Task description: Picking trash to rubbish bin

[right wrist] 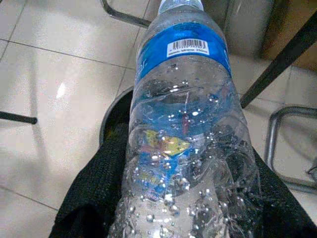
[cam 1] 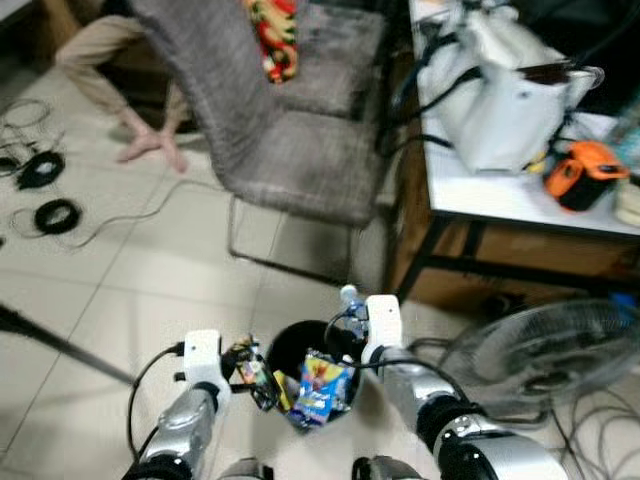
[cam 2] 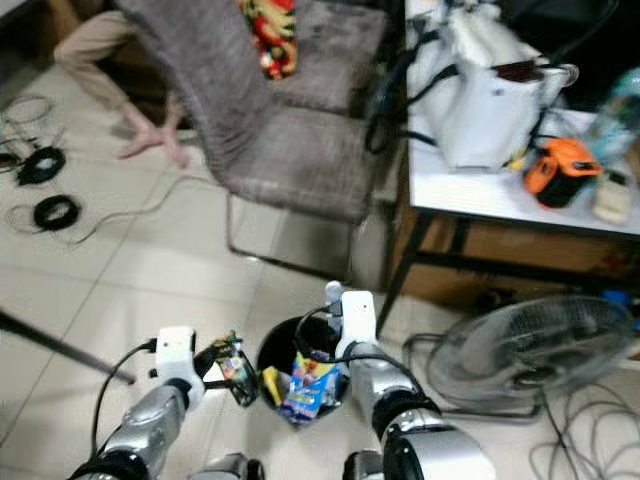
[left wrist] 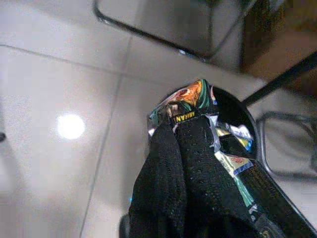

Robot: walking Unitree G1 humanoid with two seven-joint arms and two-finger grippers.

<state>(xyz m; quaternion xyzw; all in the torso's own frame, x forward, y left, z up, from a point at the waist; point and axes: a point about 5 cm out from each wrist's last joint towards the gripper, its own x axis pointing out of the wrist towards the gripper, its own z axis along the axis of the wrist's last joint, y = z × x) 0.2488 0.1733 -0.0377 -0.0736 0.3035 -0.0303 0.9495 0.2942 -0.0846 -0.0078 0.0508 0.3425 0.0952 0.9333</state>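
Trash was already heaped in the rubbish bin [cam 1: 290, 350], a black round bin on the tiled floor just before me, with a blue and yellow snack packet [cam 1: 322, 390] standing up above its rim. My left gripper [cam 1: 250, 372] was clenched on a crumpled wrapper [left wrist: 185, 99], dark green with orange print, and held it at the bin's left edge, partly over the rim and partly over bare tile. My right gripper [cam 1: 350, 322] was closed round a clear water bottle [right wrist: 185, 124] with a blue label, its cap pointing away from me, above the bin's far right side.

The risks, as I judged them: the wrapper was light and sat at the very rim, so letting go there could have sent it sliding down the outside onto the floor. The bottle was long and the bin looked nearly full, so it might have bounced off the packet and rolled out toward the fan [cam 1: 545, 350] and the loose cables [cam 1: 590, 425] to my right. I could not tell from the blurred head views how far the bottle actually overhung the opening.

Farther off stood a grey chair [cam 1: 290, 150], a table [cam 1: 520, 200] with a white bag [cam 1: 510, 90], and a person's bare feet [cam 1: 150, 148].
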